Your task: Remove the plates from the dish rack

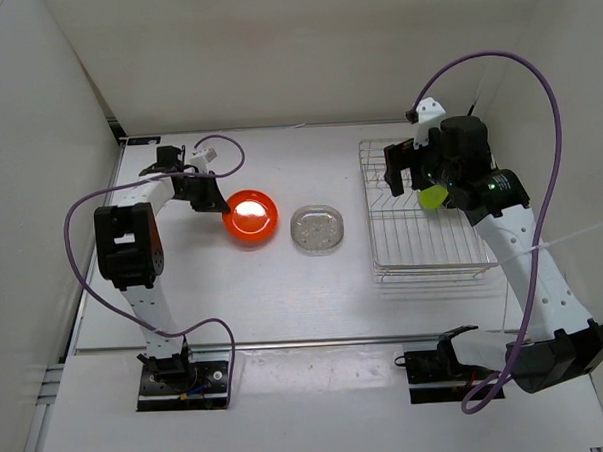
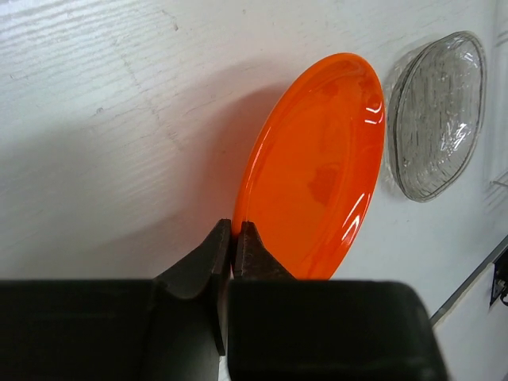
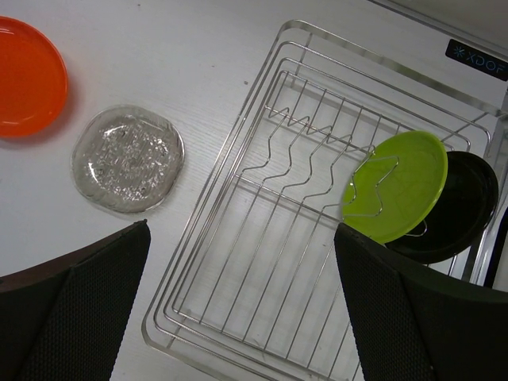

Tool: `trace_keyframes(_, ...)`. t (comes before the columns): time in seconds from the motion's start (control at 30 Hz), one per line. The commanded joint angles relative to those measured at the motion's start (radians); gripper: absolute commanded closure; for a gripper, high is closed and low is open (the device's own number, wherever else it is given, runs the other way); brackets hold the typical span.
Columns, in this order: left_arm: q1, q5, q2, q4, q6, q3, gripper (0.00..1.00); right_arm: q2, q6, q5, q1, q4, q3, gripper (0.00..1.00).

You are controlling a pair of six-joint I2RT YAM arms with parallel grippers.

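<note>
The left pincer (image 2: 232, 238) pinches the orange plate (image 2: 317, 167) at its near rim.

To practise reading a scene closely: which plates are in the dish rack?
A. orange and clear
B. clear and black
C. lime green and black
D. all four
C: the lime green plate and the black plate lean in the dish rack, while the orange plate is held in the left pincer and the clear plate lies on the table.
</note>
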Motion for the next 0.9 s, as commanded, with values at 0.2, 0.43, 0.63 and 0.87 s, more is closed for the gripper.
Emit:
trace_keyframes(0.2,0.025,0.064,0.000,0.023,0.012,0.020,0.89,-0.009,-0.023,0.000,0.002,0.006,-0.016,0.00)
trace_keyframes(0.43,0.048,0.064,0.034,0.053,0.012,-0.008,0.89,-0.009,-0.023,-0.009,0.002,0.006,-0.016,0.00)
trace_keyframes(0.63,0.057,0.074,0.056,0.075,0.003,-0.017,0.81,-0.018,-0.023,0.010,0.002,0.006,-0.016,0.00)
trace_keyframes(0.87,0.057,0.074,0.063,0.084,-0.006,-0.049,0.58,-0.027,-0.023,0.010,0.002,0.006,-0.016,0.00)
